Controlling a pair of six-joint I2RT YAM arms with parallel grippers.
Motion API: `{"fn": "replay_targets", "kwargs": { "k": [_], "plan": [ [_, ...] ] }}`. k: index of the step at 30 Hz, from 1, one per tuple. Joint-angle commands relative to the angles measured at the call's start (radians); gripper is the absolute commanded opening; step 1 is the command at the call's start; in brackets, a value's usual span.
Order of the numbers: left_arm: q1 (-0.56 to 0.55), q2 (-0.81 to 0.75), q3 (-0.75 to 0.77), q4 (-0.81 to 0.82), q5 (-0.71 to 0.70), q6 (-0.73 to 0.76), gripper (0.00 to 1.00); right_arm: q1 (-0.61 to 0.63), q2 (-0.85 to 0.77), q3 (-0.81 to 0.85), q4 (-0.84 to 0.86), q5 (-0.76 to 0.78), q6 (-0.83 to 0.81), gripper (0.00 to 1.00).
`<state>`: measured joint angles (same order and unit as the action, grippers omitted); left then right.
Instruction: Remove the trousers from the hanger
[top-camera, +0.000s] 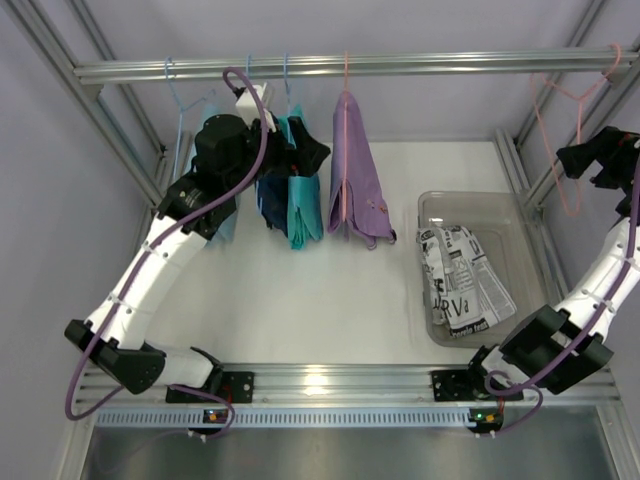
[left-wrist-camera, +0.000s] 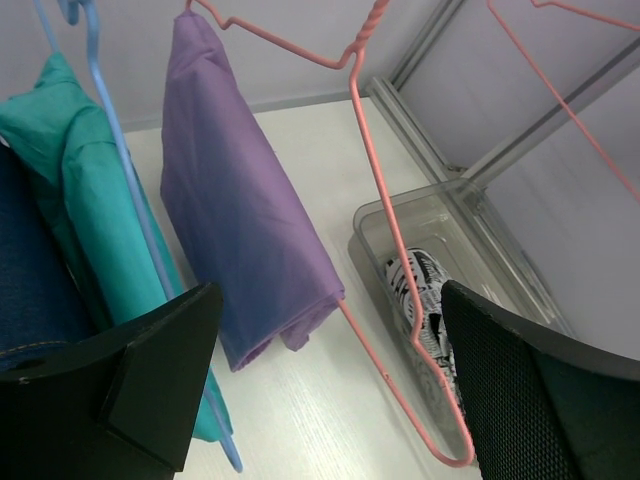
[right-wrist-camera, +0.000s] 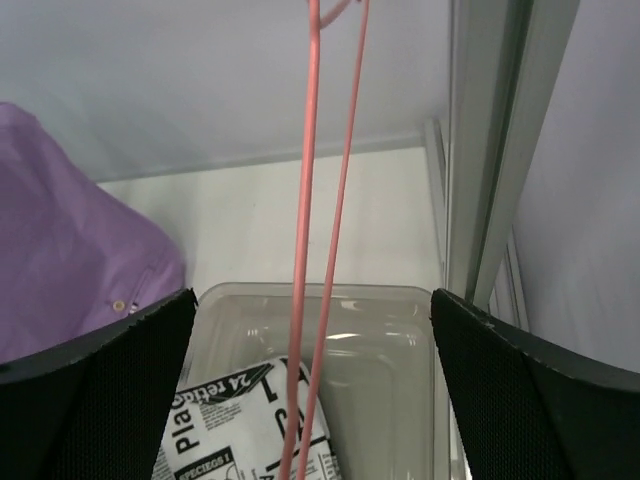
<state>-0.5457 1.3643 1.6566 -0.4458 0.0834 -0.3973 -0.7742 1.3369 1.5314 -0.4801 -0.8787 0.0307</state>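
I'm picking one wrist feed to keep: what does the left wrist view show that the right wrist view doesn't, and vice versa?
Left wrist only: the teal garment, dark denim, a light-blue hanger and the open left gripper. Right wrist only: readable lettering on the printed trousers, and the open right gripper. Both: bare pink hanger, purple garment, clear bin, those trousers.

The trousers (top-camera: 462, 285) in the see-through bin (top-camera: 470, 208) at the right are showing a black-and-white newsprint pattern, and the bare hanger (right-wrist-camera: 305, 200) at the upper right is showing thin pink wire. At the upper middle, a purple garment (top-camera: 358, 185) is hanging on another pink hanger (top-camera: 346, 90), with a teal garment (top-camera: 303, 210) and dark blue denim (top-camera: 268, 200) hanging to its left on light-blue hangers (left-wrist-camera: 132, 185). The table (top-camera: 330, 290) beneath is looking white.
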Motion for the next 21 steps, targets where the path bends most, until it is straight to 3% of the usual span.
{"fn": "replay_targets", "kwargs": {
  "k": [1,6,15,21],
  "plan": [
    [0.006,0.005,-0.004,0.050,0.058,-0.058,0.94,-0.010,-0.053,0.038,-0.028,-0.060,-0.017,0.99],
    [0.004,0.053,0.038,0.062,0.093,-0.100,0.91,0.055,-0.061,0.157,-0.117,-0.034,-0.023,0.99],
    [-0.034,0.186,0.121,0.093,0.125,-0.187,0.86,0.374,-0.077,0.266,-0.144,0.067,0.026,1.00],
    [-0.034,0.260,0.155,0.169,0.191,-0.282,0.76,0.417,-0.133,0.156,-0.058,-0.121,0.136,1.00]
  ]
}}
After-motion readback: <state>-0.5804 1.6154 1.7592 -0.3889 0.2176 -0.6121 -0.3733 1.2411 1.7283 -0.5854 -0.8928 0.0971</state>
